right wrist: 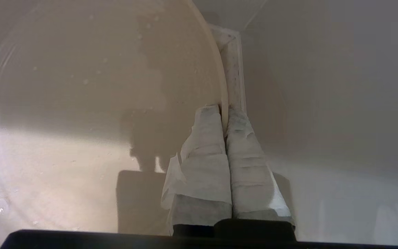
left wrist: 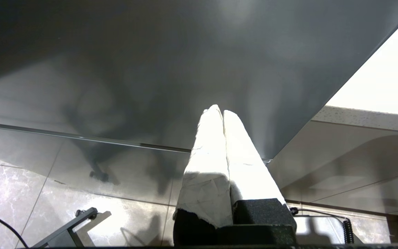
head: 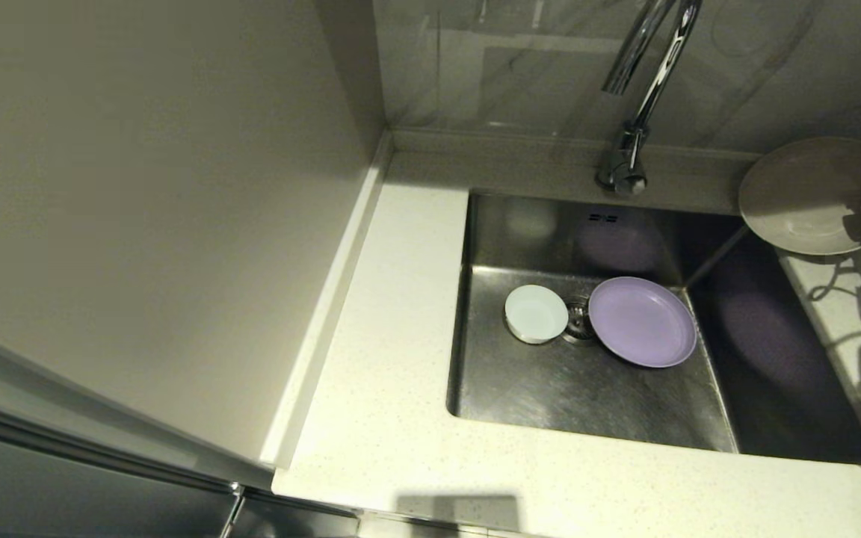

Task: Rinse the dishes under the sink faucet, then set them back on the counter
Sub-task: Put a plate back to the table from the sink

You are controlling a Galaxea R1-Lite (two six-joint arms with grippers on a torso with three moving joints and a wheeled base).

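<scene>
Between the tips of the right pincer (right wrist: 224,114), which are closed on its rim, the beige plate (head: 812,194) is held raised over the far right corner of the sink (head: 535,396), clear of the desk (head: 393,418). It is judged to be on its way to or from the faucet (head: 643,82); no running water can be seen. Well to the left of that pincer and below it, the purple plate (head: 641,321) and the white bowl (head: 536,314) lie in the basin on either side of the drain (head: 578,325), so two rinses and every return are judged to remain. Counted: one sink, one faucet, two plates, one bowl. The left pincer (left wrist: 222,112) is parked by a cabinet front, tips pressed together, empty.
</scene>
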